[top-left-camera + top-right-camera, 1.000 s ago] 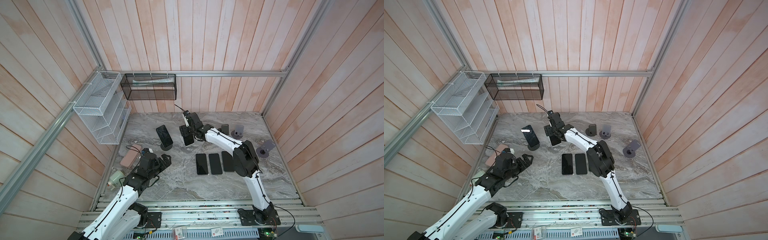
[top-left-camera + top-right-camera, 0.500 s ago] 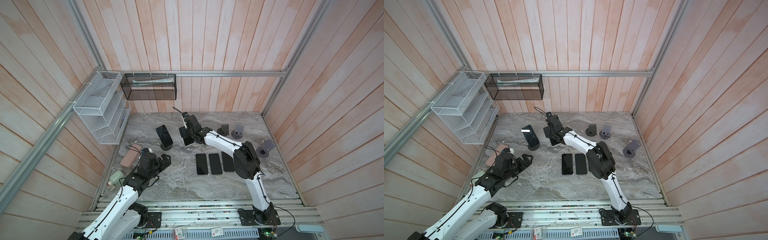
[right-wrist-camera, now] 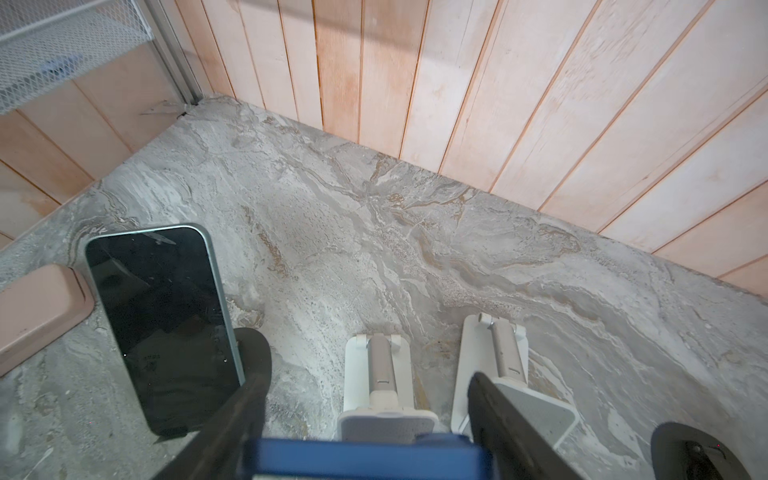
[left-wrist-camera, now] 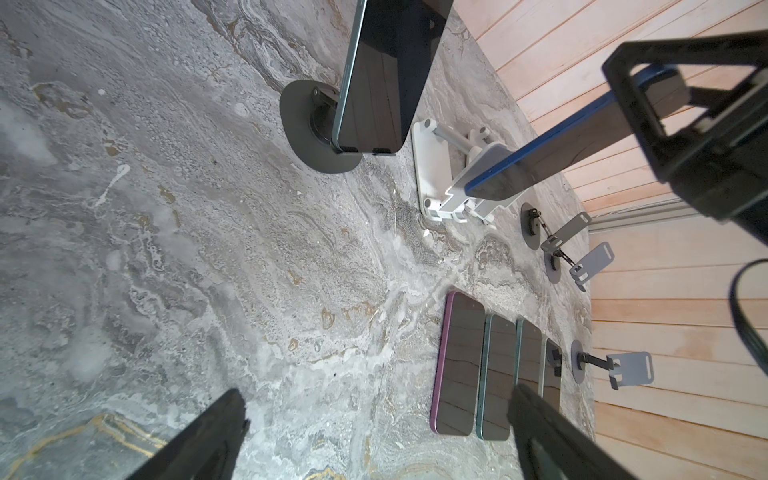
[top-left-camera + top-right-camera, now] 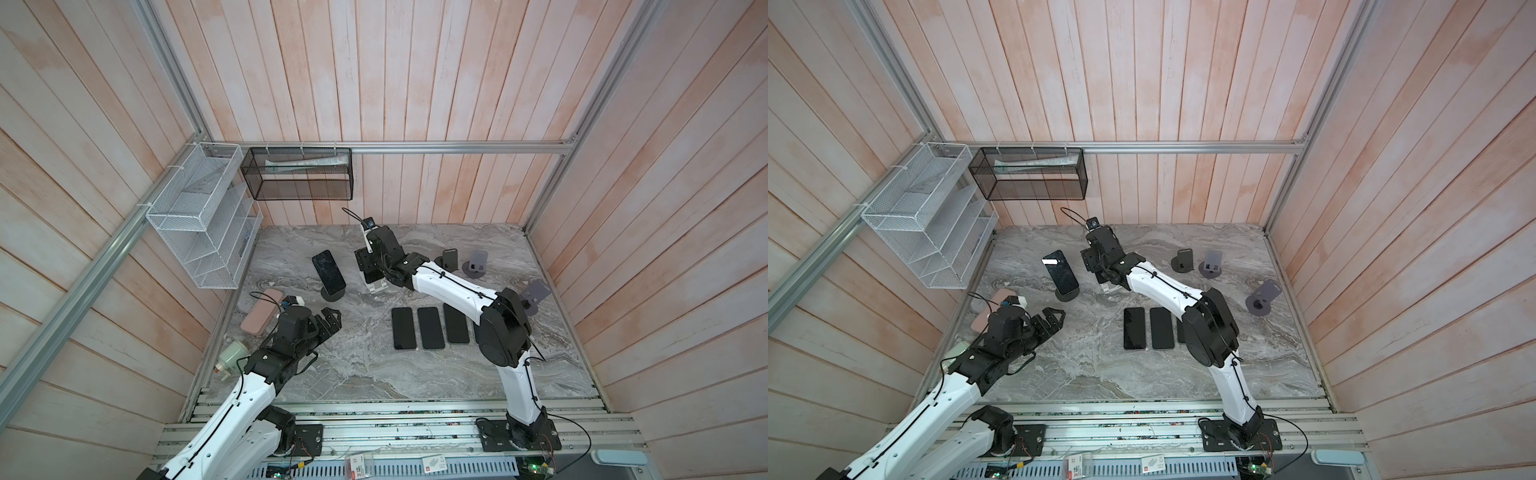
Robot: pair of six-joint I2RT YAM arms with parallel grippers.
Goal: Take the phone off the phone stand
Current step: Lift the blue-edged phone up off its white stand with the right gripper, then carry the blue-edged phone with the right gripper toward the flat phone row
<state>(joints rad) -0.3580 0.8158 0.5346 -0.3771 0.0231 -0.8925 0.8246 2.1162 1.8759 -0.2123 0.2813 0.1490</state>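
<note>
A blue-edged phone [image 4: 561,149] is being lifted off a white phone stand [image 4: 453,195] at the back middle of the table, its lower end raised from the stand's rest. My right gripper [image 5: 369,262] [image 5: 1096,262] is shut on the phone's upper end. In the right wrist view the blue phone [image 3: 365,457] spans the gap of the right gripper [image 3: 368,378], with the stand [image 3: 386,422] just beyond. My left gripper [image 5: 330,326] [image 5: 1052,320] [image 4: 378,392] hovers open and empty over the front left of the marble.
A second phone [image 5: 328,270] [image 3: 166,316] leans on a dark round stand [image 5: 332,295]. Another white stand [image 3: 536,409] is beside the first. Several phones [image 5: 431,328] lie flat mid-table. Empty grey stands [image 5: 478,264] [image 5: 536,293], a pink case [image 5: 262,311] and a wire rack [image 5: 199,224] line the edges.
My right gripper has shifted slightly toward the back wall and its jaws have narrowed onto the blue phone. The left arm has not moved.
</note>
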